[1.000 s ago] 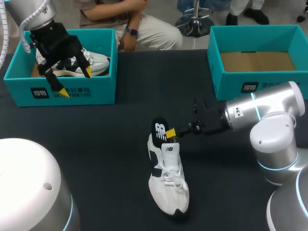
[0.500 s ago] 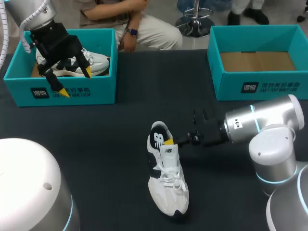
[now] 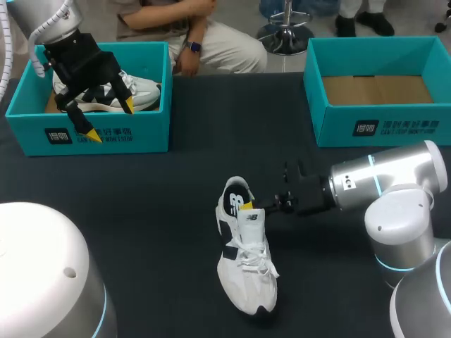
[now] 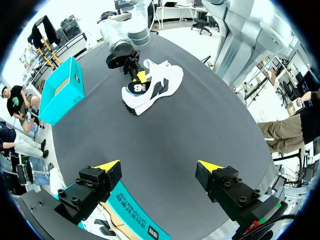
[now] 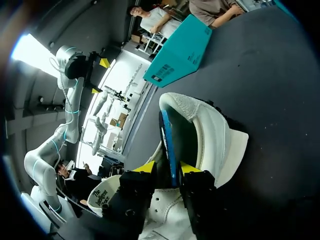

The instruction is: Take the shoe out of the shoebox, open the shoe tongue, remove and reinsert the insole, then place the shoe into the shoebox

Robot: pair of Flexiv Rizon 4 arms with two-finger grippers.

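Note:
A white shoe [image 3: 246, 274] with dark trim lies on the black table, toe toward me. Its dark insole [image 3: 236, 196] stands up out of the heel opening. My right gripper [image 3: 246, 206] is at the heel. In the right wrist view the insole [image 5: 167, 132] stands edge-on between the yellow fingertips [image 5: 146, 167], which are slightly apart from it, so the gripper [image 5: 169, 169] is open. The shoe's collar [image 5: 210, 135] curves ahead of it. My left gripper [image 3: 109, 120] hangs wide open above the left shoebox [image 3: 106, 134]. It [image 4: 157, 170] holds nothing and looks toward the shoe [image 4: 160, 85].
A second white shoe [image 3: 141, 91] lies inside the left teal shoebox. The right teal shoebox [image 3: 380, 127] at the back right shows a bare brown bottom. Open black tabletop surrounds the shoe, between the two boxes.
My right gripper has come down a little with the insole toward the heel, and its fingers have parted slightly. The shoe shifted a bit. My left arm has kept still.

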